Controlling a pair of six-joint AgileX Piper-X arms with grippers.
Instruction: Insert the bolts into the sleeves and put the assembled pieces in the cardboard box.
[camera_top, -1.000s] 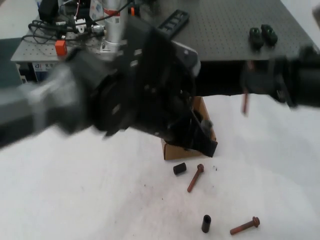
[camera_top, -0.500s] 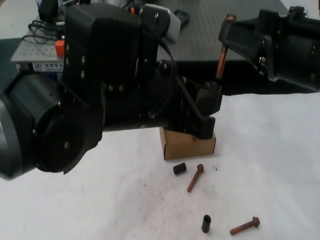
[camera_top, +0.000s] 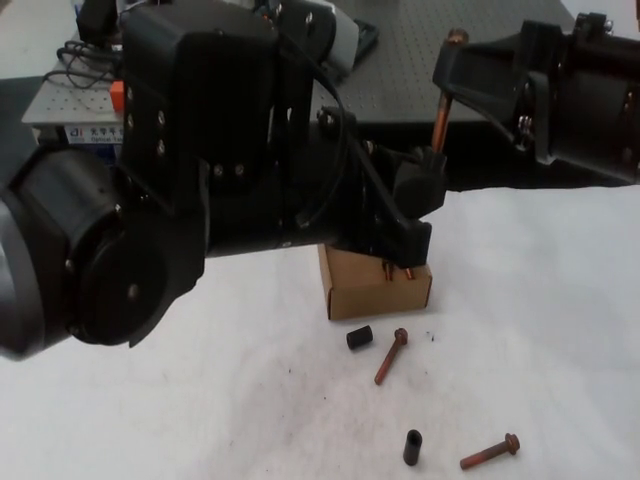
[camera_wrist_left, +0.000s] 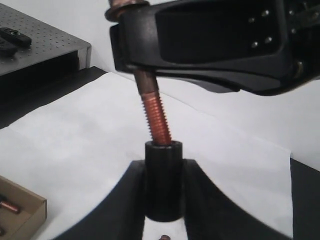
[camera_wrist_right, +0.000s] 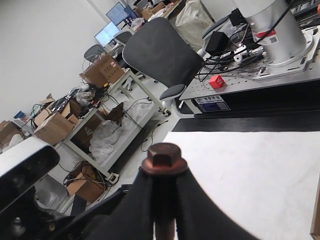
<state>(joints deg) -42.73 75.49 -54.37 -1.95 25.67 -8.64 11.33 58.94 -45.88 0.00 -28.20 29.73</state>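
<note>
left gripper (camera_wrist_left: 163, 172) closed on an upright black sleeve (camera_wrist_left: 163, 192) above the bench | right gripper (camera_wrist_right: 162, 187) clamped under the hex head of a coppery bolt (camera_wrist_left: 152, 112) | left wrist view: threaded tip just entering the sleeve's mouth | high view: cardboard box (camera_top: 375, 288) mid-bench, bolt ends inside | loose bolts (camera_top: 391, 356) and loose sleeves (camera_top: 359, 337) toward the near edge

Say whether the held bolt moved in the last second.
Yes. In the high view the bolt shifted up and left, nearer over the cardboard box.

Left arm (camera_top: 200, 180) close over cardboard box (camera_top: 372, 288)
</note>
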